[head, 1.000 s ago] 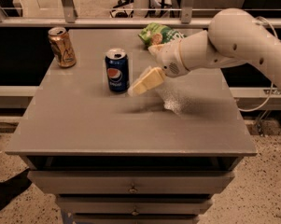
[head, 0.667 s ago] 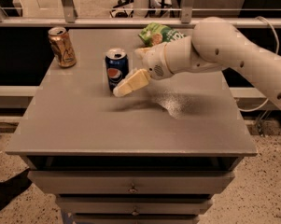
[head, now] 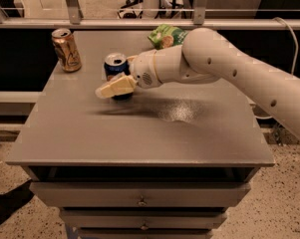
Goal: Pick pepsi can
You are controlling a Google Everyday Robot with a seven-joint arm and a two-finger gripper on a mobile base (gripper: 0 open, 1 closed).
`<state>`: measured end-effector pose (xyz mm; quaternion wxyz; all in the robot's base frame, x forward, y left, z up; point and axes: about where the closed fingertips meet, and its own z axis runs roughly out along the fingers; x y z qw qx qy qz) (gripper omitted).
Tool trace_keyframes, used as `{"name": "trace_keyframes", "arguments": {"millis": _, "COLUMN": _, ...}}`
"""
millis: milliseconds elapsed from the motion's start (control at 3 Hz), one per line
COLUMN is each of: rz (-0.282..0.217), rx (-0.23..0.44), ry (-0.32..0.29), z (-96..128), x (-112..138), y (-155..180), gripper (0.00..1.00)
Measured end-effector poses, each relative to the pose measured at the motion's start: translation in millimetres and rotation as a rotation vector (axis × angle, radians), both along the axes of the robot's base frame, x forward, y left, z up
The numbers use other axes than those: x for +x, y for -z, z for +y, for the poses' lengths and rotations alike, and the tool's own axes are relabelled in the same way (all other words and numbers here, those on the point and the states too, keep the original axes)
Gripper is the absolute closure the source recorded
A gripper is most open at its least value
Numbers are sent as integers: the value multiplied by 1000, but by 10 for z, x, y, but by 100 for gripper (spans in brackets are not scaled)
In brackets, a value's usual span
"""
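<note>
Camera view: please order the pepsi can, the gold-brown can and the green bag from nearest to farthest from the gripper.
1. pepsi can, just behind the gripper, mid-table.
2. gold-brown can, back left corner.
3. green bag, back edge, to the right.

The cream gripper (head: 113, 85) is moving left, toward the far left corner of the grey desk (head: 139, 138). It is now overlapping the small dark blue pepsi can (head: 114, 64).
</note>
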<state>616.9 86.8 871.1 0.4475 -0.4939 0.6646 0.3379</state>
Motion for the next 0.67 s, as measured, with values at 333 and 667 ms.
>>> {"name": "trace_keyframes", "arguments": {"millis": 333, "rz": -13, "rx": 15, "ry": -7, "z": 14, "x": 7, "y": -162, "gripper": 64}}
{"name": "trace_keyframes", "arguments": {"millis": 667, "rz": -26, "rx": 16, "ry": -7, "z": -43, "x": 36, "y": -314, "gripper": 87}}
